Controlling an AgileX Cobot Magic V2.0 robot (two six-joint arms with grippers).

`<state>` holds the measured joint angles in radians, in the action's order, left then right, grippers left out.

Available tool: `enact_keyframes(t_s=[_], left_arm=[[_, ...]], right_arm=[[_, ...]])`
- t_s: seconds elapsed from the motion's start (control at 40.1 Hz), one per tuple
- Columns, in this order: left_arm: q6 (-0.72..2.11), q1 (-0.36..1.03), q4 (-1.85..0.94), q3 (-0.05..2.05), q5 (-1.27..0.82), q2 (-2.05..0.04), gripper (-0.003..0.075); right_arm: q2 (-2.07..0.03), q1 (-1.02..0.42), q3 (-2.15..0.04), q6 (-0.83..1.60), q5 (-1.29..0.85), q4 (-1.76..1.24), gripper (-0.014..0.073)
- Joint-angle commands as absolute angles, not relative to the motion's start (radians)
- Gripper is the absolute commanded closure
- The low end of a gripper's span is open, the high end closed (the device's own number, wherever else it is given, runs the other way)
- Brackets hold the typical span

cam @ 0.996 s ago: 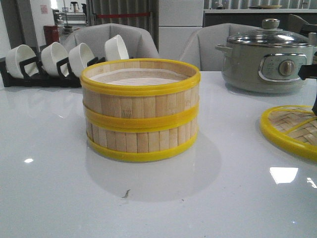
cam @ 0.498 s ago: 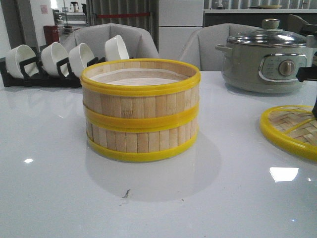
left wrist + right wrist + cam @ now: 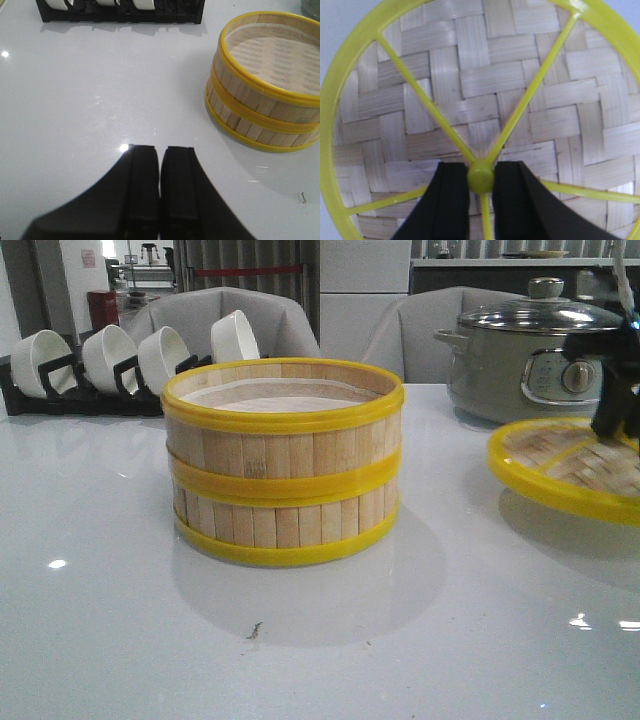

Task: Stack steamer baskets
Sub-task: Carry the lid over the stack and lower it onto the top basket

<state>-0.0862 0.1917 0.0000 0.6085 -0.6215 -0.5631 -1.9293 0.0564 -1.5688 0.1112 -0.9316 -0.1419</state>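
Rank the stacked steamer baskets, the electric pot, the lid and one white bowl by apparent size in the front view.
1. Stacked steamer baskets, nearest the camera.
2. and 3. Electric pot and lid: not ranked, since both are cut off by the frame edge or the right claw.
4. White bowl, farthest back.

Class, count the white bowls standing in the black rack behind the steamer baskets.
4, side by side in the rack at the table's far left: bowls at. More could be hidden beyond the frame's edge.

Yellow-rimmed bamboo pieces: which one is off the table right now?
The flat woven lid, lifted at the right, its hub knob gripped by the right pincer. The two steamer baskets sit stacked on the table.
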Motion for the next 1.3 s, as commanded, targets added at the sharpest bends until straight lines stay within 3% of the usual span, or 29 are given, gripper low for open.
enact_keyframes(t_s=[0.0,0.149,0.598,1.27], left_arm=[[-0.097,0.199,0.0,0.638,-0.544,-0.565,0.0625],[-0.097,0.199,0.0,0.638,-0.544,-0.565,0.0625],[-0.097,0.199,0.0,0.638,-0.544,-0.565,0.0625],[-0.097,0.199,0.0,0.638,-0.544,-0.565,0.0625]], right_arm=[[-1.84,0.002,-1.712,0.117,-0.995,-0.152,0.0565],[-1.839,-0.117,-1.892,0.117,-1.09,-0.152,0.0565],[-1.989,-0.44,-2.222,0.117,-1.092,-0.152,0.0565],[-2.084,-0.49,-2.249,0.117,-1.056,-0.184,0.0565]])
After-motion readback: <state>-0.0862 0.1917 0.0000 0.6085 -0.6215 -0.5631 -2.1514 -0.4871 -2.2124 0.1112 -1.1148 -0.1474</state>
